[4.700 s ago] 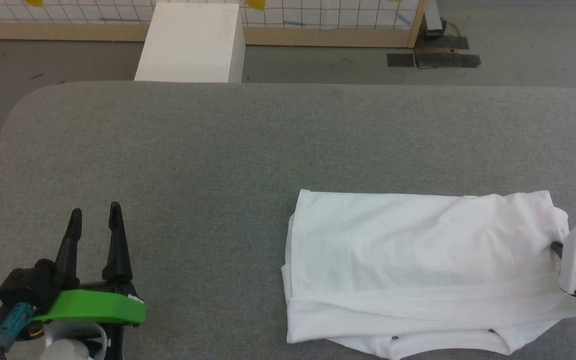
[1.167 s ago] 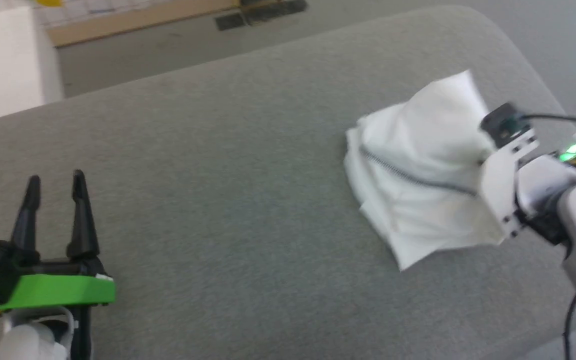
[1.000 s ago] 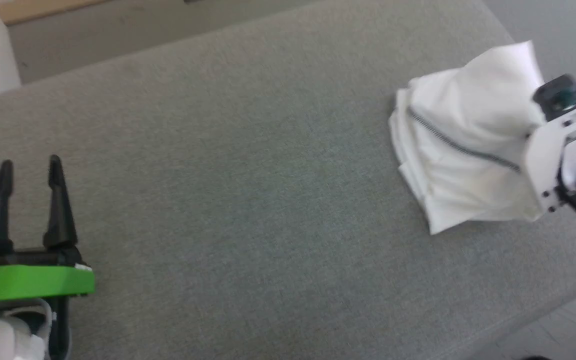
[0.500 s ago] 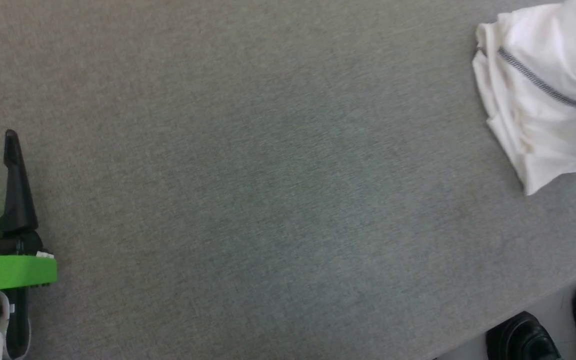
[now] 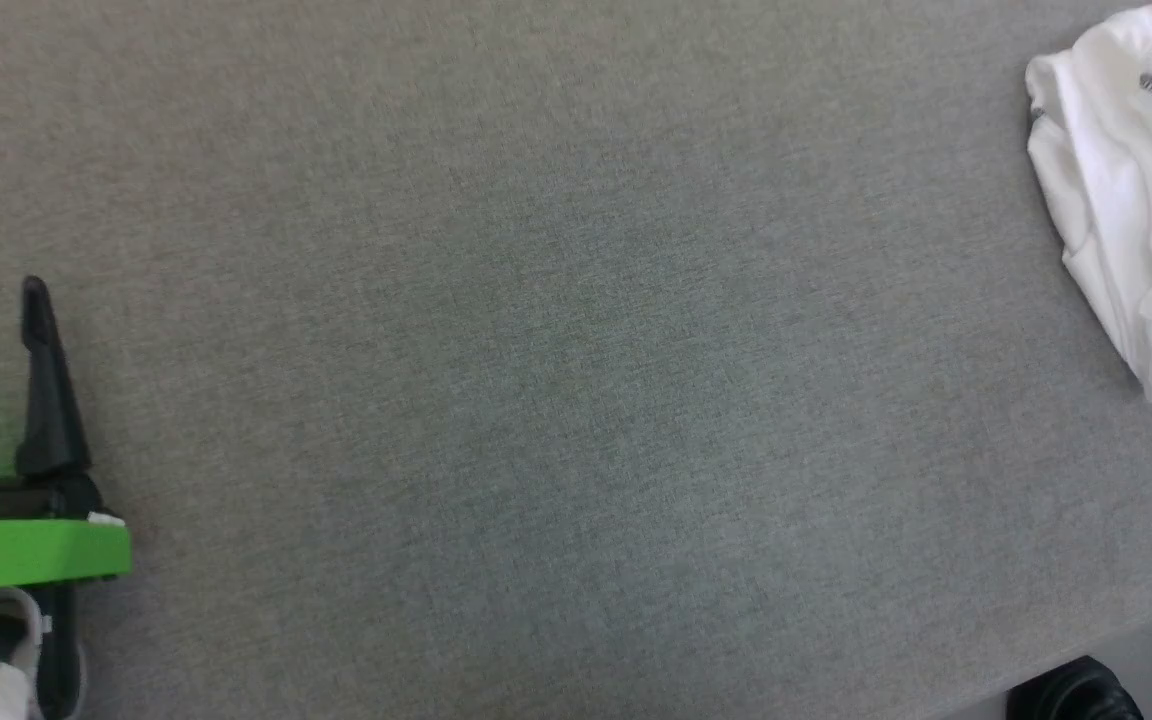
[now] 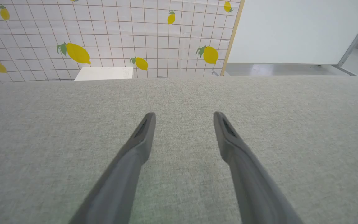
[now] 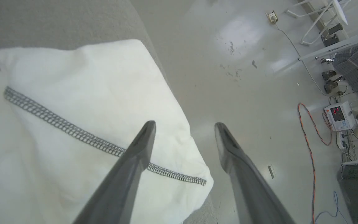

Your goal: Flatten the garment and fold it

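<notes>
Released within the last second, the white short-sleeved shirt [image 5: 1126, 200] lies bunched at the right end of the grey counter [image 5: 536, 350], near its edge. Above it the right tool [image 7: 183, 126] stands wide, one finger over the grey zigzag seam [image 7: 73, 132], perhaps not touching. Well apart from the shirt, the left tool [image 6: 183, 116] is wide too, holding nothing, low over the counter.

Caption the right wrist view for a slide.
Open right gripper, nothing between its fingers, beside the white shirt lying at the table edge, floor beyond.
</notes>
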Controlling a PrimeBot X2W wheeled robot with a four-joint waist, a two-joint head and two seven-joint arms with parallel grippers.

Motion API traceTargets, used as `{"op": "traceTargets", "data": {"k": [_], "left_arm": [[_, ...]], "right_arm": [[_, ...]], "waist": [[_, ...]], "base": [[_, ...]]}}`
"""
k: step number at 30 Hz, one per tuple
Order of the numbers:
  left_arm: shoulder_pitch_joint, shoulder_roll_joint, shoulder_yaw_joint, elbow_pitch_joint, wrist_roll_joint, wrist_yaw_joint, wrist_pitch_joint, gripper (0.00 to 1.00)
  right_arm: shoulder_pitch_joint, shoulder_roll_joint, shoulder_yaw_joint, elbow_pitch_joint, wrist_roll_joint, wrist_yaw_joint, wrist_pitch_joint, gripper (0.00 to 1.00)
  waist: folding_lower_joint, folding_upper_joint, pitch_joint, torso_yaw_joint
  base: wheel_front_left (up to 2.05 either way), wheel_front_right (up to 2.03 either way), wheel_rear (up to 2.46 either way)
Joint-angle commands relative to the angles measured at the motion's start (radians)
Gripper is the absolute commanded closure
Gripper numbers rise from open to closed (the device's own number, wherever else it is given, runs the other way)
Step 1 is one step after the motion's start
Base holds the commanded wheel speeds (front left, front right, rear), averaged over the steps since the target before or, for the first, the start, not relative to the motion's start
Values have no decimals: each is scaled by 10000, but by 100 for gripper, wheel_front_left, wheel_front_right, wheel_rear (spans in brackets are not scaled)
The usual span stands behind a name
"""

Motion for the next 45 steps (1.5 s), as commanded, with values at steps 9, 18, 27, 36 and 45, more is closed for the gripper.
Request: {"op": "traceTargets", "data": {"k": [9, 18, 27, 36, 45], "left_arm": [[285, -812, -435, 1375, -204, 185, -829, 0], [308, -1400, -887, 2129, 33, 357, -1147, 0], [439, -1857, -1093, 2500, 238, 613, -1273, 0], [549, -1960, -1380, 2892, 690, 702, -1302, 0], [495, -2114, -1959, 3858, 964, 423, -1309, 0]], "right_arm": [[-211, 1027, 1162, -2103, 1531, -19, -1948, 0], [1330, 2551, 2155, -4819, 3276, -19, -3035, 0], [4426, 3610, 2520, -5962, 2882, -19, -5619, 0], [5996, 3632, 2609, -4527, 3807, -19, -6881, 0], [6839, 3633, 2523, -3856, 3323, -19, -6941, 0]], "waist": [[-1, -1, -3126, 767], [-1, -1, -4835, 2230], [-1, -1, -5682, 3345], [-1, -1, -5800, 3454], [-1, -1, -5780, 3471]], "base": [[0, 0, 0], [0, 0, 0], [0, 0, 0], [0, 0, 0], [0, 0, 0]]}}
